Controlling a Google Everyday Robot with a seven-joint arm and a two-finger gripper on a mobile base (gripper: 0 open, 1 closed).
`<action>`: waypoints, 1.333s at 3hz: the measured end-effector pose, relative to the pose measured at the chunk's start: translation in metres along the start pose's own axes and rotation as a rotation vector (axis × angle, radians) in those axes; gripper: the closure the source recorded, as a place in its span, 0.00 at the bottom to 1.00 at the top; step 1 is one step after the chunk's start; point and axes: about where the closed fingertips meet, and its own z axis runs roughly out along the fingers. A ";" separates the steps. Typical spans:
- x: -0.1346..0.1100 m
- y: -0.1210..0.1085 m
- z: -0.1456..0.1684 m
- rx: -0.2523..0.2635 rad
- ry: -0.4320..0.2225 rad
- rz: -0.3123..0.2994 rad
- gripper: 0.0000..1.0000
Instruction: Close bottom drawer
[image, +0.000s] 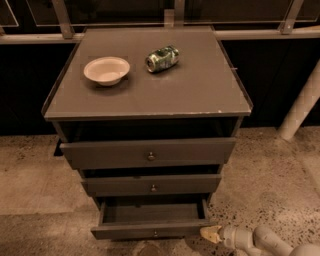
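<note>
The bottom drawer (150, 220) is the lowest of three in the grey cabinet (150, 100). It stands pulled out, its empty dark tray open to view, with a slim front and a tiny knob (155, 233). My gripper (210, 233) comes in from the lower right on a white arm. Its pale tip sits just right of the drawer front's right end, at floor level. The middle drawer (152, 185) and the top drawer (148, 152) each stick out a little.
A white bowl (106, 70) and a crushed green can (161, 58) lie on the cabinet top. A white post (300, 107) stands at the right. Speckled floor (280, 185) surrounds the cabinet, and a dark railing wall runs behind it.
</note>
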 end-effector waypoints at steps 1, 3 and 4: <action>0.002 0.002 -0.001 0.000 0.000 0.000 1.00; -0.026 -0.016 0.006 0.085 -0.023 -0.066 1.00; -0.027 -0.019 0.008 0.083 -0.024 -0.057 1.00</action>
